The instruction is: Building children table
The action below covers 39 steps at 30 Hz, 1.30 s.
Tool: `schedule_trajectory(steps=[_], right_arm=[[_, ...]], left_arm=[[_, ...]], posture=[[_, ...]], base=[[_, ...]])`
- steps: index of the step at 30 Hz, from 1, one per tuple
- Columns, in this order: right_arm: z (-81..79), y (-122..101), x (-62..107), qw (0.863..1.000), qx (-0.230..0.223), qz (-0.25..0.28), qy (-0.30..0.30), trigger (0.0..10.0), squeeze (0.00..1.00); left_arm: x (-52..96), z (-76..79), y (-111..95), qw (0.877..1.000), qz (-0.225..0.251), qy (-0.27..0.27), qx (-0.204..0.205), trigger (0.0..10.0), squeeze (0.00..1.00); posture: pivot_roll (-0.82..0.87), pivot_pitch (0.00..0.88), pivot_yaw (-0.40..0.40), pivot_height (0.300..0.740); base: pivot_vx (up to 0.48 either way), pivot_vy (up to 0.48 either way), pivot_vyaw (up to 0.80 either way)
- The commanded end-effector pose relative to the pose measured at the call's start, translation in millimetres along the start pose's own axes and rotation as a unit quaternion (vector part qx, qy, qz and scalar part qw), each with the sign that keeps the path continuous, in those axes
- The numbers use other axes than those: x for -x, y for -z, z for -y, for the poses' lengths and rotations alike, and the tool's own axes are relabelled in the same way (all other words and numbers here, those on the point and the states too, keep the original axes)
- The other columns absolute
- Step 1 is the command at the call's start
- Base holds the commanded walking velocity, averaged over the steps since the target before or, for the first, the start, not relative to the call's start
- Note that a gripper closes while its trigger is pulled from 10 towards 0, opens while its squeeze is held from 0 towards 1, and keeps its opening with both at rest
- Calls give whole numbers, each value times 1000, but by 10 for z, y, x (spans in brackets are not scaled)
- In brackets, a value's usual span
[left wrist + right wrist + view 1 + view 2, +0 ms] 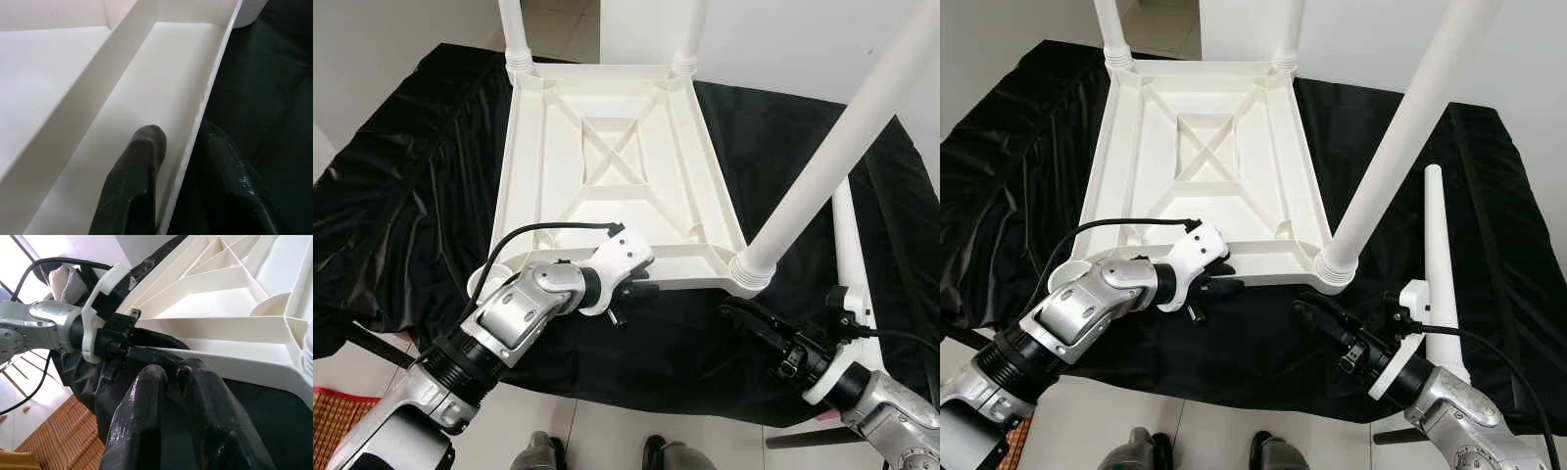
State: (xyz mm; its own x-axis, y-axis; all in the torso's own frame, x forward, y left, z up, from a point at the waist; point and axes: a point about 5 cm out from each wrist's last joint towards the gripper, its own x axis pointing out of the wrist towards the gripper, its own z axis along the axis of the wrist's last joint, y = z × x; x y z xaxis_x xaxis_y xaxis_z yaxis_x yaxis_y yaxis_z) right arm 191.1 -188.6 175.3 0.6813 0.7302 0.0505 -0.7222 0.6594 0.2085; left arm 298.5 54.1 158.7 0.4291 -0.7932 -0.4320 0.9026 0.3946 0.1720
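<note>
Black cloth (401, 196) covers the work surface so the white tabletop (617, 157) lies upside down, three legs up. Left gripper (178, 161) pinches its near rim, steadying it. Right gripper (1317, 315), fingers together, holds nothing near the loose leg (1438, 255) at the cloth's right edge.

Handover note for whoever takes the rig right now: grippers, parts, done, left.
Left gripper: shut on the near rim of the upturned tabletop, one finger inside the rim, one outside.
Right gripper: fingers together, holding nothing, over the black cloth just short of the near right corner.
Done: three legs stand in their sockets, two at the far corners and the near right leg.
Left: the loose leg lies on the cloth to the right; the near left corner by the left gripper has no leg yet.
</note>
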Motion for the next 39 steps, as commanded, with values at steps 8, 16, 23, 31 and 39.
schedule_trajectory(steps=[8,16,23,31,39], right_arm=[[28,-4,17,1000,5,-4,3,10000,0],[29,-7,12,1000,7,-7,0,10000,0],[42,-9,-8,1000,9,-10,-7,10000,0],[49,-15,-24,1000,11,-12,-13,10000,0],[44,-25,-35,1000,12,-12,-19,10000,0]], left_arm=[[184,-134,333,993,-69,-86,45,0,0],[360,-254,358,981,-71,-169,68,0,0],[466,-233,391,975,-80,-192,81,0,0],[532,-201,403,971,-83,-205,88,10000,0],[422,-103,182,986,-33,-141,79,10000,1000]], posture=[[-2,209,-2,740],[1,211,-5,740],[10,208,-12,740],[21,206,-19,740],[14,206,-21,740]], base=[[0,0,0],[0,0,0],[0,0,0],[0,0,0],[0,0,0]])
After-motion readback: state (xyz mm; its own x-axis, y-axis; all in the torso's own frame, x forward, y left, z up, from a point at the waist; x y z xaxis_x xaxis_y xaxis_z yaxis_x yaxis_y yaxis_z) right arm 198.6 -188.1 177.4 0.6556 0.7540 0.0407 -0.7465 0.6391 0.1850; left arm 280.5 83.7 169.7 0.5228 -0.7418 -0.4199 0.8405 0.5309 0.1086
